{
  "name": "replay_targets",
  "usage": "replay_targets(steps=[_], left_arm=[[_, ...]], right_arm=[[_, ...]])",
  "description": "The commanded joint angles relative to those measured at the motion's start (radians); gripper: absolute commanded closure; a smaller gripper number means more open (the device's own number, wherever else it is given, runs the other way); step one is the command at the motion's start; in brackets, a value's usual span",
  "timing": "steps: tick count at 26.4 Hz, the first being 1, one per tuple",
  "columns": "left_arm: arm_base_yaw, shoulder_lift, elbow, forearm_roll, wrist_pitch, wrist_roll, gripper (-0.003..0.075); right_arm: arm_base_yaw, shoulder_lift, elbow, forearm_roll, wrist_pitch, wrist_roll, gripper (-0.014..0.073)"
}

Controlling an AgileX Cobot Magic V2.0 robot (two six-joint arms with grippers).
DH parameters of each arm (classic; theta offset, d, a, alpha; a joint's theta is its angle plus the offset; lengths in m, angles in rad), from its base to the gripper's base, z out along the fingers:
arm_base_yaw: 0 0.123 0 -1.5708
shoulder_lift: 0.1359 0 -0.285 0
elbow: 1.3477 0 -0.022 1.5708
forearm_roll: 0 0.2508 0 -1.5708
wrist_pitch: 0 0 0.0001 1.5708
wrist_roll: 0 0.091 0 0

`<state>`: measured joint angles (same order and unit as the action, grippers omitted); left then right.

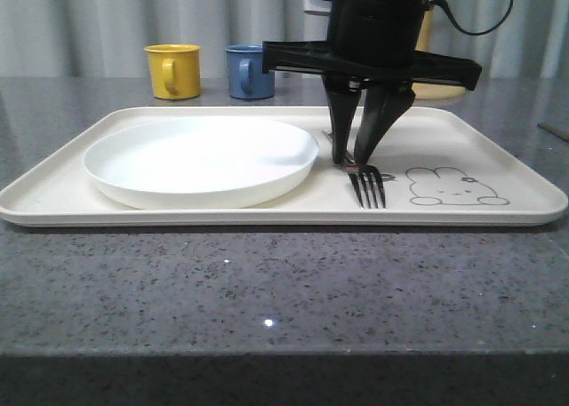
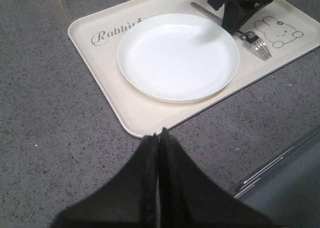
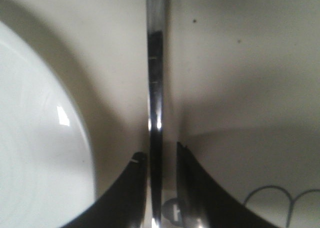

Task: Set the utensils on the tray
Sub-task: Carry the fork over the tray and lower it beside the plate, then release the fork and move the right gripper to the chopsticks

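The steel fork lies flat on the cream tray, tines toward the front, between the white plate and the rabbit drawing. My right gripper stands over the fork's handle, fingers pointing down. In the right wrist view the handle runs between the fingers of the right gripper, which is open, with a gap on one side. My left gripper is shut on nothing, above the grey table beside the tray's rim. The fork's tines lie next to the rabbit.
A yellow mug and a blue mug stand behind the tray. A cream object sits behind the right arm. Thin shiny lines run along a darker strip near the left gripper.
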<state>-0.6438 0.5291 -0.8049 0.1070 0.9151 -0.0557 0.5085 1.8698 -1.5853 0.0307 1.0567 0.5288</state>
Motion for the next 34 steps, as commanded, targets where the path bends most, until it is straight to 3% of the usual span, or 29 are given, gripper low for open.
replay_targets(steps=[1,7,9,13,17,23,27,34], left_arm=[[-0.009,0.003,-0.026,0.000,-0.067,-0.010,0.0738],[-0.009,0.003,-0.026,0.000,-0.067,-0.010,0.0738],[-0.009,0.003,-0.026,0.000,-0.067,-0.010,0.0738],[-0.009,0.003,-0.026,0.000,-0.067,-0.010,0.0738],[-0.009,0.003,-0.026,0.000,-0.067,-0.010,0.0738],[-0.009,0.003,-0.026,0.000,-0.067,-0.010,0.0738],[-0.009,0.003,-0.026,0.000,-0.067,-0.010,0.0738],[-0.009,0.003,-0.026,0.000,-0.067,-0.010,0.0738]], right_arm=[[-0.002,-0.108,-0.036,-0.049,0.000,-0.014,0.0376],[-0.002,-0.209,-0.033,-0.163,0.108,-0.131,0.0376],[-0.009,-0.253,-0.029,-0.283,0.183,-0.139,0.0376],[-0.097,-0.319,-0.014,-0.405,0.278,-0.181,0.0384],[-0.258,-0.339,0.046,-0.338,0.276,-0.275,0.0384],[-0.481,-0.305,0.140,-0.133,0.216,-0.441,0.0379],[-0.554,-0.262,0.166,-0.084,0.192,-0.481,0.0379],[-0.561,-0.197,0.166,-0.069,0.171,-0.507,0.0379]])
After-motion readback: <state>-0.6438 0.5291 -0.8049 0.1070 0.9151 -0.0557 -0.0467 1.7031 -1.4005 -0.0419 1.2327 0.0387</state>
